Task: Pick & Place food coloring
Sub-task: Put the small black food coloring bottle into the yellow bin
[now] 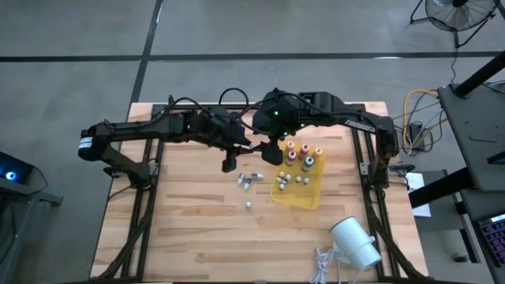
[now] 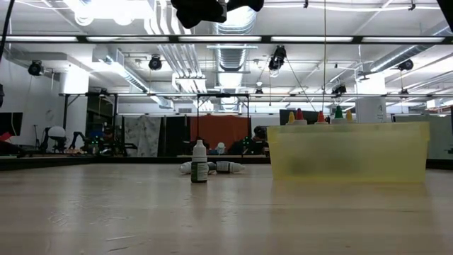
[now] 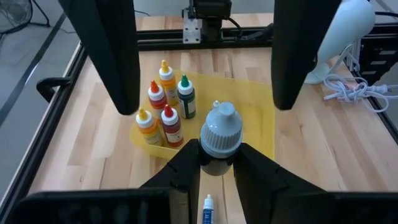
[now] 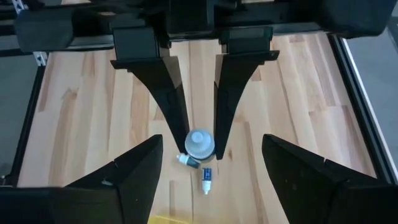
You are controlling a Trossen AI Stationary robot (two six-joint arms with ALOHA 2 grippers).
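1. Left gripper [image 3: 214, 163] pinches a small whitish-capped vial [image 3: 220, 130] above the table.
2. Right gripper [image 4: 205, 163] hangs wide open, empty.
3. Coloured-top bottles [image 1: 300, 154] fill the yellow tray [image 1: 309, 194]; loose vials [image 1: 247, 180] remain.

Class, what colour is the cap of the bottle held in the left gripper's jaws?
The cap is whitish-grey, clearest in the left wrist view.

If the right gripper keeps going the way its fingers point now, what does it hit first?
Probably the white-capped vial pinched in the left gripper. It sits straight ahead between the right gripper's open fingers, though depth is unclear.
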